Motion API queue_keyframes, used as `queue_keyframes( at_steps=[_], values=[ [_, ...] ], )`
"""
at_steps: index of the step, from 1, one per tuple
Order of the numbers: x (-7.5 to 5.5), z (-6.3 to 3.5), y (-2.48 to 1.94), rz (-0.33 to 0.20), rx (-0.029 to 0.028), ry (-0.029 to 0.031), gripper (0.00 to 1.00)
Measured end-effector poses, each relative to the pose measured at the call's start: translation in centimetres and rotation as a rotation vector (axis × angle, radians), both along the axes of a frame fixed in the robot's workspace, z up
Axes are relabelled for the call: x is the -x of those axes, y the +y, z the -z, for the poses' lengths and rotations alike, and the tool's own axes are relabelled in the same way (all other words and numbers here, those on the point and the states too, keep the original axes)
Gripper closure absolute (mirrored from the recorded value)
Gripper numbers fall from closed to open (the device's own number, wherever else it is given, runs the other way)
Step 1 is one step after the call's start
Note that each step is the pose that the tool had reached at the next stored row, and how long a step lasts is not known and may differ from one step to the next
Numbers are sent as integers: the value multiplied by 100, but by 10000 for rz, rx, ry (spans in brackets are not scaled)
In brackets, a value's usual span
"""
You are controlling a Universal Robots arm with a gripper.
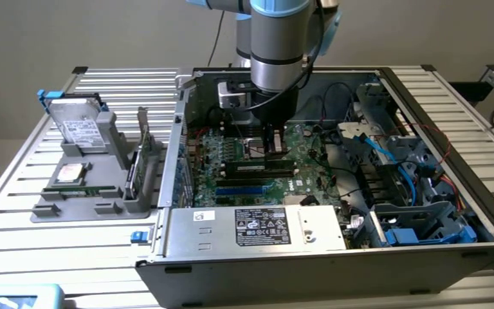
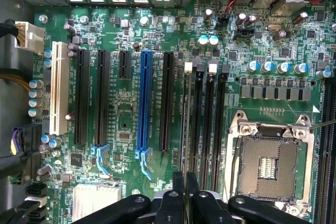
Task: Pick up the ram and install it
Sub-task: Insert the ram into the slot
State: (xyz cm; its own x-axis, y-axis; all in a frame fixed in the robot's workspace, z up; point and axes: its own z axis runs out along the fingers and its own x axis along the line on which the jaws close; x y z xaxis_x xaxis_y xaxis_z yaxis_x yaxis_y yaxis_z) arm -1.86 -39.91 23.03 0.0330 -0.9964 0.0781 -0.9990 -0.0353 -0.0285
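- The ram looks to be held edge-on in my gripper, clenched on it just above the memory slots.
- I judge it needs to stay upright, parallel to one slot and pressed evenly, with the white latches clear.
- The CPU socket lies just beside the slots.
- The expansion card stands well apart, outside the case.
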Motion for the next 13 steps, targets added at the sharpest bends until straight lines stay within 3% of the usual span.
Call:
queue_keyframes(
  at_steps=[13],
  values=[
    [4, 21, 1, 18, -4, -5, 87]
  ],
)
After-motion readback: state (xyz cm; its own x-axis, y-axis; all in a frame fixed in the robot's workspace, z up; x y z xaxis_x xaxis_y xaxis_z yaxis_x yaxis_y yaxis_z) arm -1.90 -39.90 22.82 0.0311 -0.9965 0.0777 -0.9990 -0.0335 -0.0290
